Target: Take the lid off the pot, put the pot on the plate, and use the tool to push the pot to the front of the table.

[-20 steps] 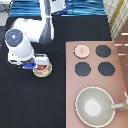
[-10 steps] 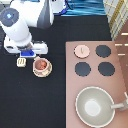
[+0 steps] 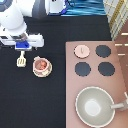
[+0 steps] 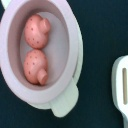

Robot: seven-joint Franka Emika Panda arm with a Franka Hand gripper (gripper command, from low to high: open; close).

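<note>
Lid [image 3: 82, 50] off the pot, lying flat on the pinkish-brown stove panel [image 3: 96, 75] at the exterior view's right, at the panel's upper left corner, just beside the upper right burner [image 3: 103, 51], knob up; pot [image 3: 41, 65] uncovered and sitting on the cream-yellow plate [image 3: 41, 72] on the black table [image 3: 50, 105], left of centre in the exterior view, plate rim showing around the pot's lower edge; two reddish-orange balls [image 4: 34, 47] visible inside the pot in the wrist view, one stubby side handle [image 4: 63, 99] sticking out over the plate rim; tool [image 3: 21, 61] flat on the table just beside the pot at its left in the exterior view, apart from it by a narrow strip of black, slotted blade [image 4: 121, 82] also seen at the edge of the wrist view; end effector [image 3: 22, 48] up and left of the pot in the exterior view, directly above the tool's upper end, blue block under the white hand; cannot tell whether spread or pressed together, nor whether touching the tool; large grey pan [image 3: 94, 105] on the stove panel at the exterior view's lower right, well apart from pot and plate.
</note>
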